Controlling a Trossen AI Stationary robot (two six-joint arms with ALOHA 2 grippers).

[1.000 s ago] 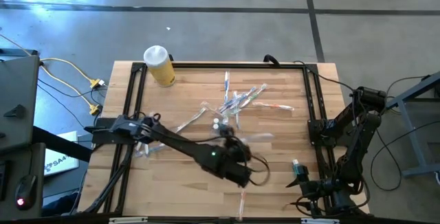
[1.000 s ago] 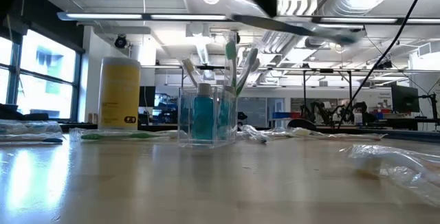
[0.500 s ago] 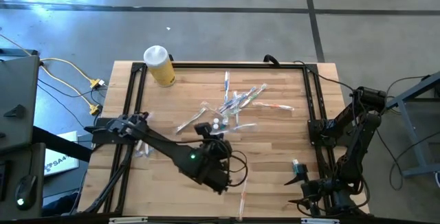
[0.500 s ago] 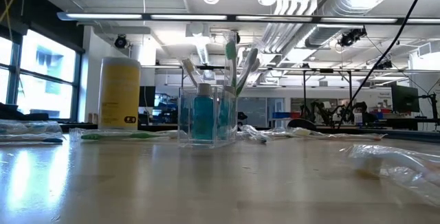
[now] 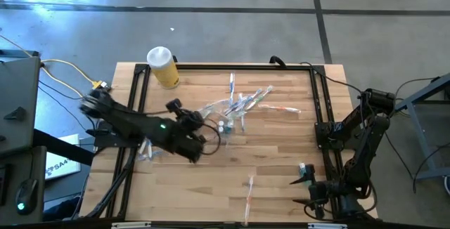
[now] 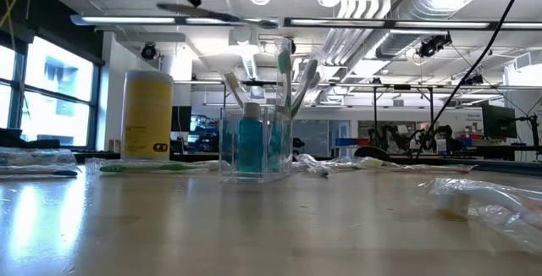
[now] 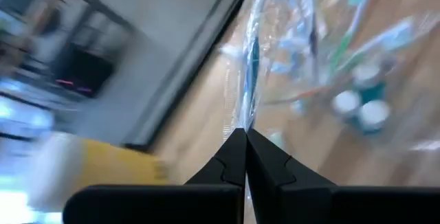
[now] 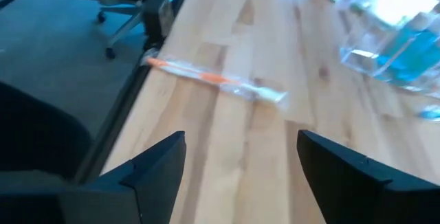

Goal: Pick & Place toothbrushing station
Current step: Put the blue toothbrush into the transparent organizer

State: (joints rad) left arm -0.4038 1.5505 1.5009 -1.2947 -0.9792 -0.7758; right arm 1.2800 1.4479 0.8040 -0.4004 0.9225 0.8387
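A tall yellow bottle with a white cap (image 5: 162, 67) stands at the far left corner of the pale wooden tabletop (image 5: 281, 159), well apart from everything else. Loose toothbrushes in clear wrappers (image 5: 247, 102) lie scattered across the far middle of the tabletop, some crossing one another just beside the task's thing, and one more wrapped brush with an orange handle (image 5: 249, 192) lies alone near the front edge. A crumpled clear wrapper (image 6: 487, 201) lies close to the low camera.

The toothbrushing station, a small clear square plastic cup (image 6: 254, 143), stands upright near the middle of the tabletop. Inside it are teal tubes with white caps (image 6: 250, 145) and several thin pale brushes (image 6: 292, 77) leaning out of the top (one has a green head). From above the white caps and some of the teal show (image 5: 224, 126).

The left claw (image 5: 197, 120) hovers just left of the cup, its fingers (image 7: 234, 162) pressed together on a thin clear wrapped toothbrush (image 7: 251, 80) that sticks out beyond the tips. The right claw (image 8: 240, 157) waits at the front right corner of the tabletop, its fingers (image 8: 163, 159) spread wide with nothing between them, looking across at the orange-handled brush.
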